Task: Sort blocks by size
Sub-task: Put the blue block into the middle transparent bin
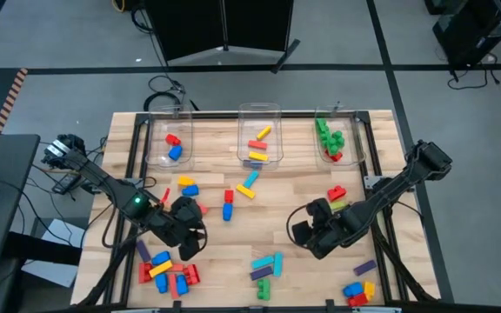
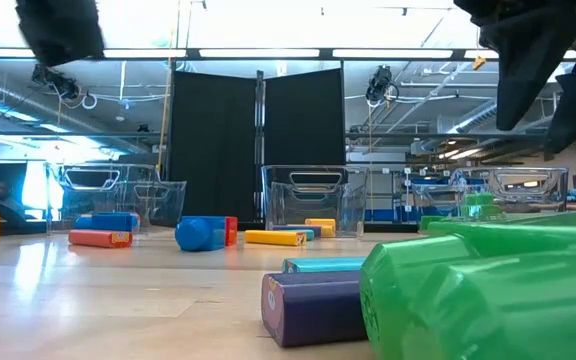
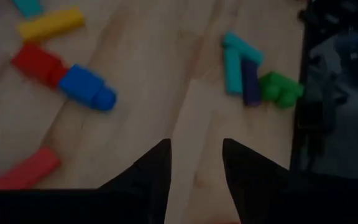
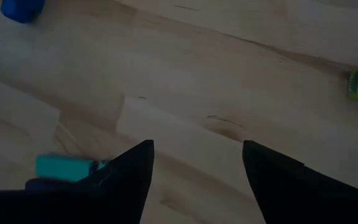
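Observation:
Loose blocks lie scattered on the wooden table: a cyan, purple and green group (image 1: pixel 266 269) near the front middle, a red-and-blue pair (image 1: pixel 228 205) in the centre, and heaps at the front left (image 1: pixel 168 274) and front right (image 1: pixel 359 291). My left gripper (image 1: pixel 191 235) hovers open above bare wood left of centre, its fingers (image 3: pixel 154 171) holding nothing. My right gripper (image 1: pixel 307 235) hovers open right of centre, also over bare wood; a cyan block (image 4: pixel 64 167) lies just beside one of its fingers (image 4: pixel 132 171).
Three clear bins stand along the far edge: the left one (image 1: pixel 157 148) holds red and blue blocks, the middle one (image 1: pixel 273 139) yellow, red and blue, the right one (image 1: pixel 348 143) green and red. A red and a green block (image 1: pixel 336 196) lie near the right arm.

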Controlling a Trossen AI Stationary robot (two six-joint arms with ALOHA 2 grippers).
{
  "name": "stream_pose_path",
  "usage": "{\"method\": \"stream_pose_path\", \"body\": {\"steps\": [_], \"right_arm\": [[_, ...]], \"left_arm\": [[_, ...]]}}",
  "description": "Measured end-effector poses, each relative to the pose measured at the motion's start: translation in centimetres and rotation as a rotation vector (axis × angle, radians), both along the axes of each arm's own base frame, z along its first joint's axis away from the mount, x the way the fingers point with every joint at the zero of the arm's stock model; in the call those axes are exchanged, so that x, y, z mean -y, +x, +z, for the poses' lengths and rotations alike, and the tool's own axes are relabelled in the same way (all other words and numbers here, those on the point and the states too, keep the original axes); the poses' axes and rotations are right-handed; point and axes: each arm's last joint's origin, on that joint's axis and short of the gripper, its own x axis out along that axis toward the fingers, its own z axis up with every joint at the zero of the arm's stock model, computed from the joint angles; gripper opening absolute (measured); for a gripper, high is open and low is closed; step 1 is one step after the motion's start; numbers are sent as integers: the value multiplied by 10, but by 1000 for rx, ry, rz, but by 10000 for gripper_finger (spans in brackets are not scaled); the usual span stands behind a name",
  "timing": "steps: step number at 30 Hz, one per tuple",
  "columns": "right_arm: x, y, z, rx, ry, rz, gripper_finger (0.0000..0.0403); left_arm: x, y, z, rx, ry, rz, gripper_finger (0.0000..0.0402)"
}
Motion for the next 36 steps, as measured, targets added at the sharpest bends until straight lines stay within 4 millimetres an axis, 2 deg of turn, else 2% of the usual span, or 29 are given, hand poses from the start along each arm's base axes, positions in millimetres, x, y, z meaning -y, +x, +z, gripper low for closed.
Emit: {"method": "stream_pose_path", "body": {"steps": [5,13,17,29,36], "right_arm": [[-2,-1,0,-5,-11,41,257],[-3,-2,0,-20,-38,118,254],[-2,-1,0,-15,-55,120,256],[2,1,0,-14,-109,169,256],[2,1,0,-18,-121,192,254]], "left_arm": [[-4,3,1,28,4,72,165],[-12,6,1,35,3,158,263],[-11,8,2,55,-22,151,288],[-9,7,3,64,-10,147,280],[-9,7,3,66,162,-23,261]]}}
